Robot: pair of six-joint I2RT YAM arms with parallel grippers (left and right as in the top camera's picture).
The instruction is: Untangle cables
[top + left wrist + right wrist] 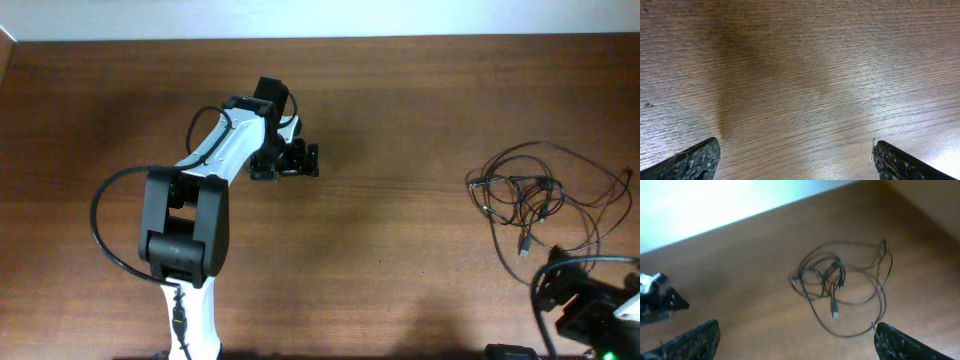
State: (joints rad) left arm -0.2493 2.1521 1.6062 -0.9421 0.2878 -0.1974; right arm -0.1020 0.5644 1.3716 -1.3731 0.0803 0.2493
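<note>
The cables point(530, 195) are thin black cords tangled in loose loops on the right side of the wooden table, with small plug ends sticking out. In the right wrist view the cables point(840, 280) lie ahead of my right gripper point(796, 330). It is open with nothing between its fingers, and one loop runs close to the right fingertip point(895, 342). My left gripper point(288, 168) hovers over bare wood left of the table's middle, far from the tangle. The left gripper point(795, 150) is wide open with nothing in it.
The right arm's gripper and wrist are at the bottom right corner, just below the tangle. The table's far edge point(320, 40) runs along the top, against a pale wall. The left arm point(655, 300) shows at the far left of the right wrist view.
</note>
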